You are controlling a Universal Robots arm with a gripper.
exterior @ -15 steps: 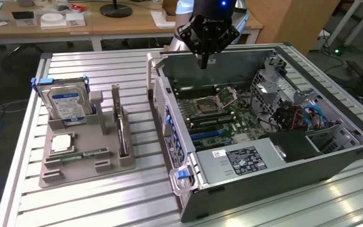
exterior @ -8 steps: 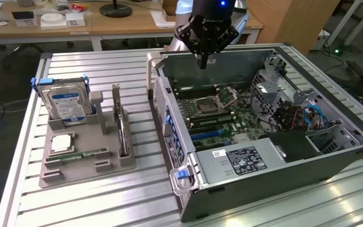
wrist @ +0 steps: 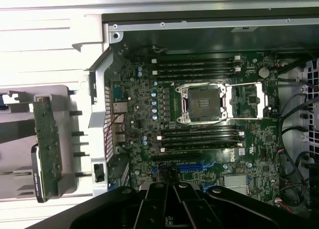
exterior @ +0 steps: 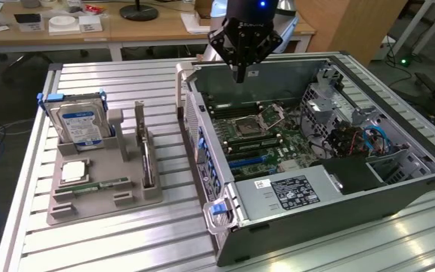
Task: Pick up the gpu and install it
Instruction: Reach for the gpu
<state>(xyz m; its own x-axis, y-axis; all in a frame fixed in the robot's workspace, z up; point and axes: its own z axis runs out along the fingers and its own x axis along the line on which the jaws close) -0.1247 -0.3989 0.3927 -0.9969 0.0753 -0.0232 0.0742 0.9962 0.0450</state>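
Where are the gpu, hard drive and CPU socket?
gpu point(exterior: 148, 164): exterior view, middle of the card's upper edge.
hard drive point(exterior: 81, 126): exterior view, blue-white label.
CPU socket point(wrist: 204, 102): wrist view, socket centre.

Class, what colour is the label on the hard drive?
The label is blue and white, best in exterior view.

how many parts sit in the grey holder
4: hard drive upright at the back, gpu on edge at the exterior view's right, square chip in the middle, memory stick nearer the camera.
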